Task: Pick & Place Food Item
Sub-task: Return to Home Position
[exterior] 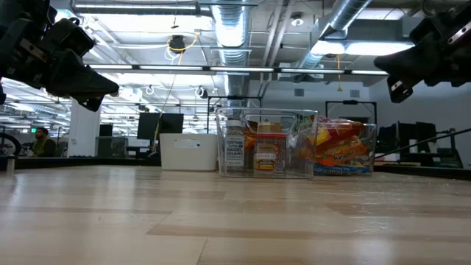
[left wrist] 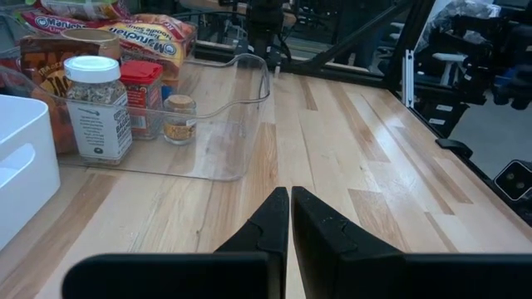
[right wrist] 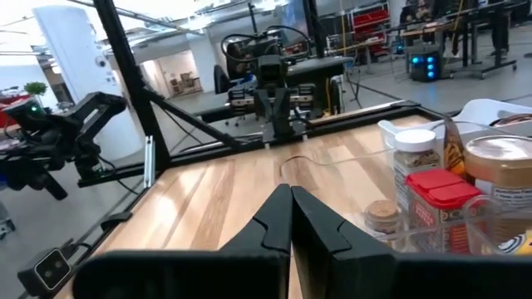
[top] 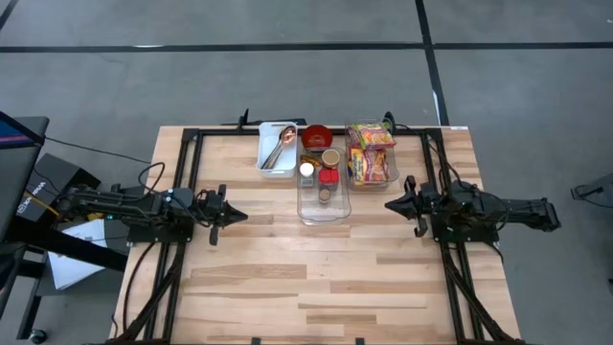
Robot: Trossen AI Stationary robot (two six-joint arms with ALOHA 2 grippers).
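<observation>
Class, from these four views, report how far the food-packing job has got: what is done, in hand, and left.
Done: the noodle packs lie in the right transparent bin; none shows outside it. In hand: nothing; the left gripper and right gripper are shut, empty and raised at opposite sides. Left: probably only settling into the home position.

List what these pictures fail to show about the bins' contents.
Count of the noodle packs: they overlap in the high view; the bin wall blurs them in the low view.
Label print on the white-lidded jar: too small in the left wrist view.
Inside of the white tray: hidden by its own wall in the low view.
The left gripper and right gripper hover shut, hiding nothing.
</observation>
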